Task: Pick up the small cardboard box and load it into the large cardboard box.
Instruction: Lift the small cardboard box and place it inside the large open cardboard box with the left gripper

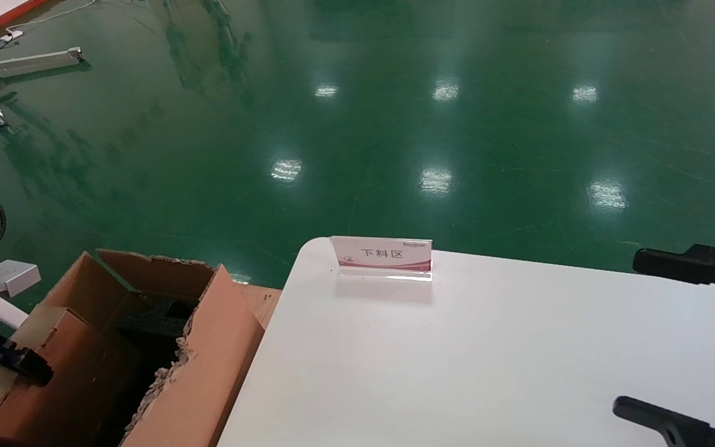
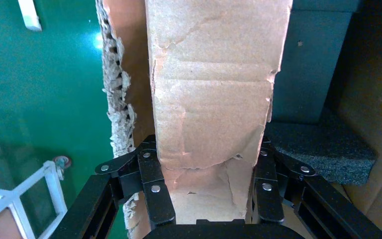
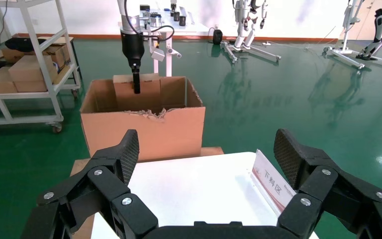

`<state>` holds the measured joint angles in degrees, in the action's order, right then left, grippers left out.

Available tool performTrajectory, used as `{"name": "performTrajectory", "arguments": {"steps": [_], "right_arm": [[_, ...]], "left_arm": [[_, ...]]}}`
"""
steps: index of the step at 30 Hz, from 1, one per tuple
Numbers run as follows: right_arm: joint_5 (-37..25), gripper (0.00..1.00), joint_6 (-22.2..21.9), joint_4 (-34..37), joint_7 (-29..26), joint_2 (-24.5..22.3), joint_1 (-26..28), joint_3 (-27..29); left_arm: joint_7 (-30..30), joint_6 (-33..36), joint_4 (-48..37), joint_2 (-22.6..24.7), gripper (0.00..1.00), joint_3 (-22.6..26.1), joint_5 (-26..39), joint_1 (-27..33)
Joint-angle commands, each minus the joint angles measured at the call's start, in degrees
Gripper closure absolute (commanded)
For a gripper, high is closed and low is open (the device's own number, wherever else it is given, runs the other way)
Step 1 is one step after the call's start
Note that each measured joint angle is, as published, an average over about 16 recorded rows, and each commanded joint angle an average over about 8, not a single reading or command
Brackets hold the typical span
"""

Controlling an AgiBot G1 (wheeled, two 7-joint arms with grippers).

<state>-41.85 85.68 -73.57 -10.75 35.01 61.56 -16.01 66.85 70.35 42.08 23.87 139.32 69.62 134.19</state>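
Note:
The large cardboard box (image 1: pixel 208 354), with ragged top edges, stands on a brown board left of the table. My left gripper (image 1: pixel 22 366) is shut on the small cardboard box (image 1: pixel 72 366) and holds it inside the large box's opening. In the left wrist view the fingers (image 2: pixel 154 179) clamp both sides of the small box (image 2: pixel 214 89), with the ragged wall (image 2: pixel 117 99) on one side and black foam (image 2: pixel 323 144) on the other. The right wrist view shows the small box (image 3: pixel 151 92) held upright within the large box (image 3: pixel 144 129). My right gripper (image 1: pixel 629 334) is open and empty above the table.
A white table (image 1: pixel 488 360) carries a small acrylic sign (image 1: pixel 382 254) near its far edge. A brown board (image 1: pixel 264 304) lies under the large box. A white shelf cart with cartons (image 3: pixel 25 74) stands beyond the box. Green floor surrounds everything.

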Motion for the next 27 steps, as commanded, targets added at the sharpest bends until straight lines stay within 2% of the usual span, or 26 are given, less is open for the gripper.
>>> {"name": "performTrajectory", "arguments": {"steps": [1, 2, 27], "right_arm": [[0.0, 0.0, 0.0, 0.0, 0.0, 0.0, 0.0, 0.0], [0.0, 0.0, 0.0, 0.0, 0.0, 0.0, 0.0, 0.0], [0.01, 0.0, -0.02, 0.02, 0.0, -0.01, -0.01, 0.0]], "left_arm": [[0.03, -0.3, -0.8, 0.2, 0.06, -0.18, -0.63, -1.3], [0.05, -0.38, -1.06, 0.27, 0.0, -0.23, -0.81, -1.69], [0.16, -1.0, -2.99, 0.72, 0.0, -0.54, -2.06, -4.56]]}}
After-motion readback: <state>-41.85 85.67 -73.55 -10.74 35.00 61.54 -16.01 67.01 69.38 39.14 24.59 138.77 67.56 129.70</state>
